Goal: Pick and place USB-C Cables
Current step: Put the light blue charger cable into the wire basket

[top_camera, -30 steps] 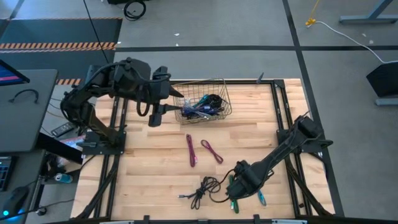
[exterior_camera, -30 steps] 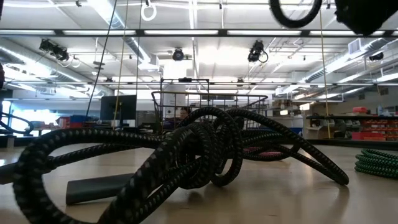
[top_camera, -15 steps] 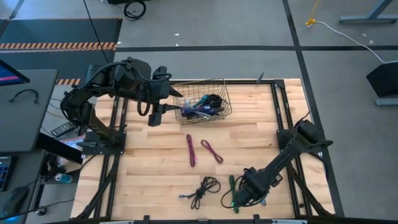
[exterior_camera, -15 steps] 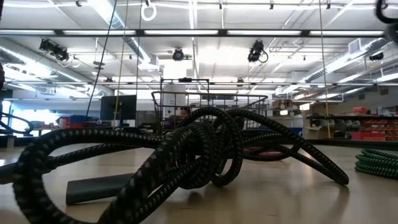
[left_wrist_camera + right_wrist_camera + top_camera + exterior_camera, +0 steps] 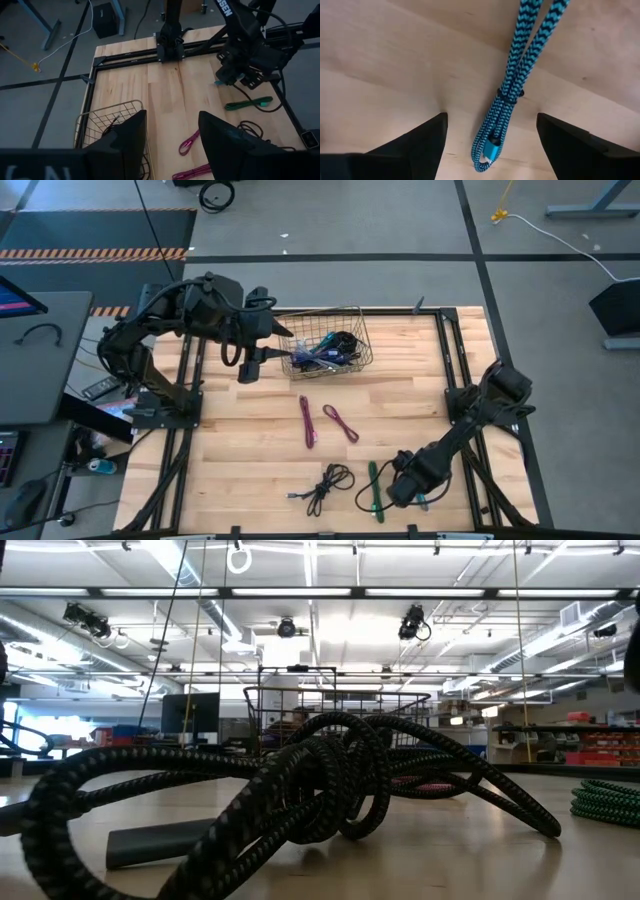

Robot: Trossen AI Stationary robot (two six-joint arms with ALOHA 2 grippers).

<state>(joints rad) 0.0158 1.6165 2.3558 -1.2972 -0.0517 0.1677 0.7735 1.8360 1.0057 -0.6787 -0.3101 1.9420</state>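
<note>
The teal braided cable [image 5: 512,85], folded double and banded, lies flat on the wood near the table's near edge. My right gripper [image 5: 491,122] is open, low over it, with one finger on either side of its plug end and touching nothing. In the high view that gripper [image 5: 408,486] is beside the green cable [image 5: 374,490]. A black cable bundle [image 5: 326,484] and two magenta cables [image 5: 307,422] also lie on the table. My left gripper [image 5: 172,125] hangs open by the left side of the wire basket [image 5: 358,330], which holds several cables.
The wire basket [image 5: 107,111] stands at the far middle of the table. In the low view the black cable [image 5: 320,790] fills the foreground, with the green cable [image 5: 605,802] at the right. Bare wood lies between the basket and the magenta cables [image 5: 189,145].
My right gripper has moved toward the table's right and near edges, from over the green cable to over the teal one, and has left the low view. The green cable now shows uncovered. The left arm has kept still.
</note>
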